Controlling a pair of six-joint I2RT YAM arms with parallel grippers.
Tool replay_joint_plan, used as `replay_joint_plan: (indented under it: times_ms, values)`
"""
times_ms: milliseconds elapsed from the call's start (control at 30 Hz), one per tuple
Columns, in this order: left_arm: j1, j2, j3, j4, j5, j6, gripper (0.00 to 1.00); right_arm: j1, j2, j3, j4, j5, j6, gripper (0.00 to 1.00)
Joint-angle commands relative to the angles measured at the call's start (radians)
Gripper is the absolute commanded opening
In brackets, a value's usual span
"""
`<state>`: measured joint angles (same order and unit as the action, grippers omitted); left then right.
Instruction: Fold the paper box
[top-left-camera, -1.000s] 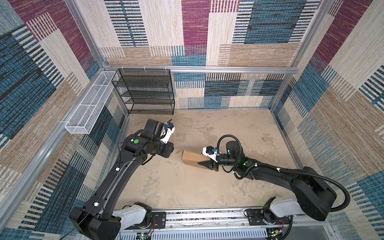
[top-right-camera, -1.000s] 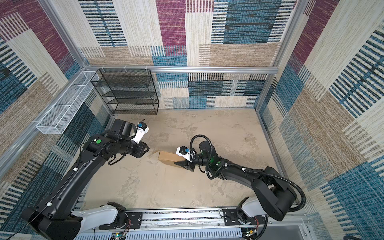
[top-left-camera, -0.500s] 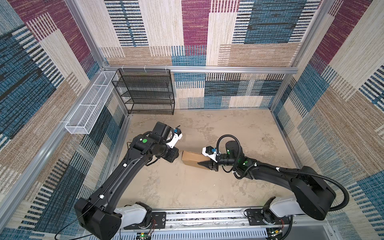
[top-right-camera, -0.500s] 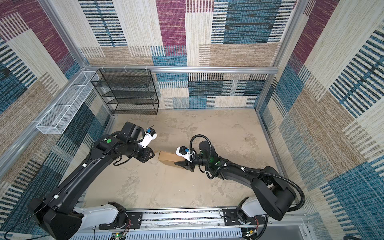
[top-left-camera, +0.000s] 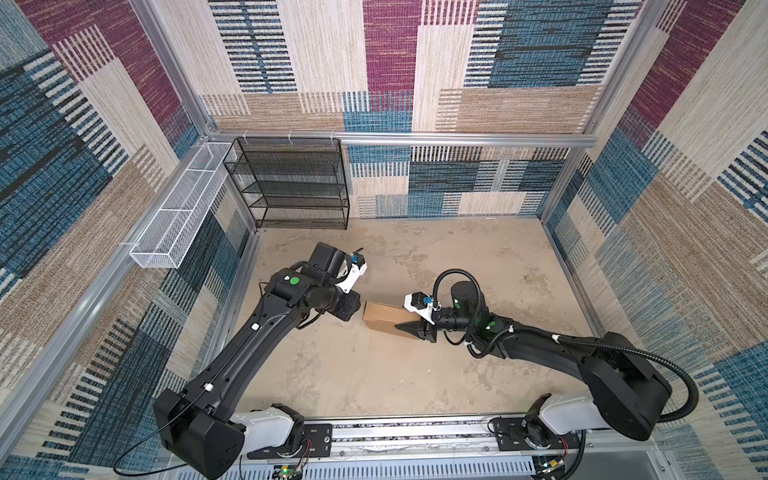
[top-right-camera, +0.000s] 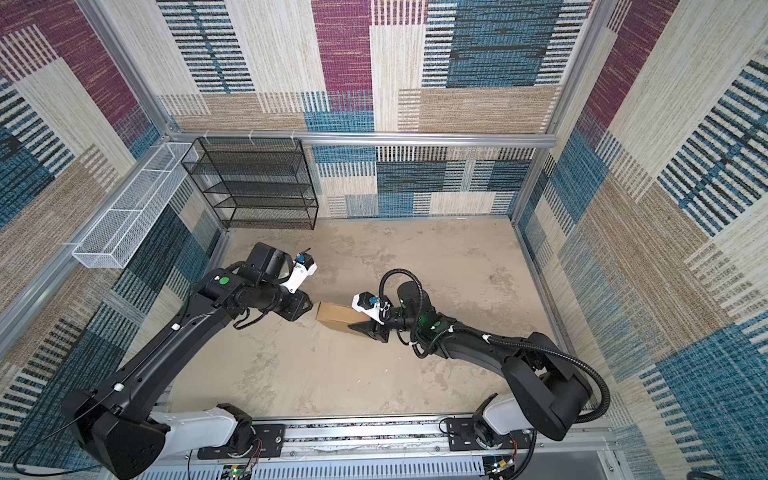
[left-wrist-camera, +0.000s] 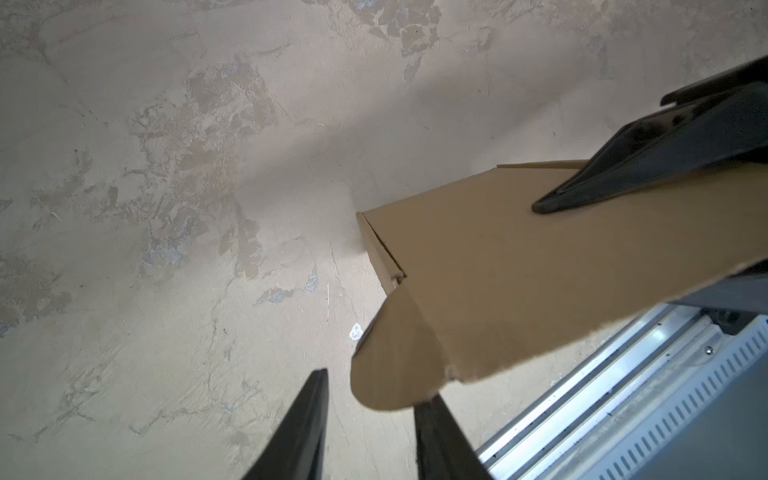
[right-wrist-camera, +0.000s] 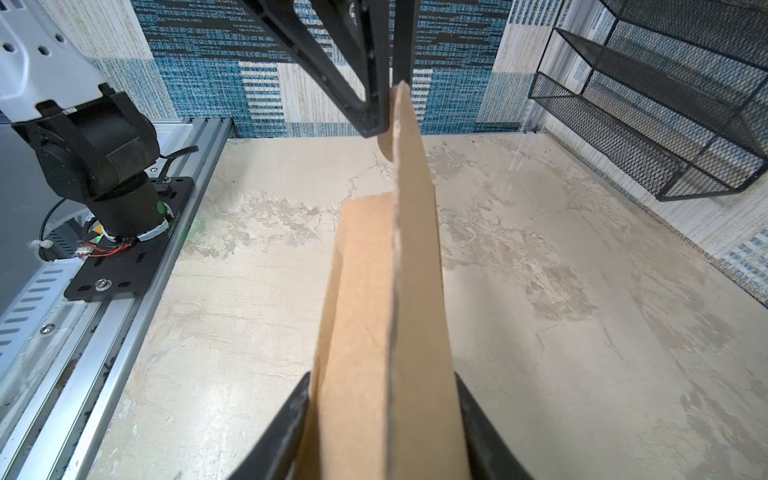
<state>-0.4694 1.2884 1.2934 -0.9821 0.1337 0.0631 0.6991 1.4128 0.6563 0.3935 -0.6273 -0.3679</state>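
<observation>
Right fingers (right-wrist-camera: 286, 428) pinch the paper box (top-left-camera: 383, 317) edge, open floor (top-left-camera: 374, 374) around

The left arm (top-left-camera: 237, 353) and right arm (top-left-camera: 548, 343) are black with white bases (top-left-camera: 266, 426), green dots (top-left-camera: 294, 280) near each wrist and white camera brackets (top-left-camera: 353, 276) with blue knobs. A ribbed black hose (top-left-camera: 457, 271) runs along the right one. The left gripper (left-wrist-camera: 376, 384) has tapered black fingers (left-wrist-camera: 307, 415).

Overhead pair; wrists near paper box (top-left-camera: 384, 318)

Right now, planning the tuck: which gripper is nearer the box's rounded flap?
Left. The left gripper is right at the rounded flap; the right gripper clamps the cardboard box's far end.
</observation>
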Motion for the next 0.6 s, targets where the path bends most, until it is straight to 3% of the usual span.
replay_joint_plan:
  times_ms: [0, 500, 567]
  values:
    - [-0.001, 0.012, 0.01, 0.018, -0.006, 0.017, 0.38, 0.0, -0.003, 0.012, 0.014, 0.001, -0.005, 0.41]
    - [-0.001, 0.015, 0.005, 0.032, 0.09, -0.027, 0.23, 0.0, -0.003, 0.013, 0.011, 0.023, -0.012, 0.4]
    - [-0.003, 0.017, 0.004, 0.033, 0.095, -0.035, 0.17, 0.0, 0.0, 0.011, 0.013, 0.024, -0.011, 0.39]
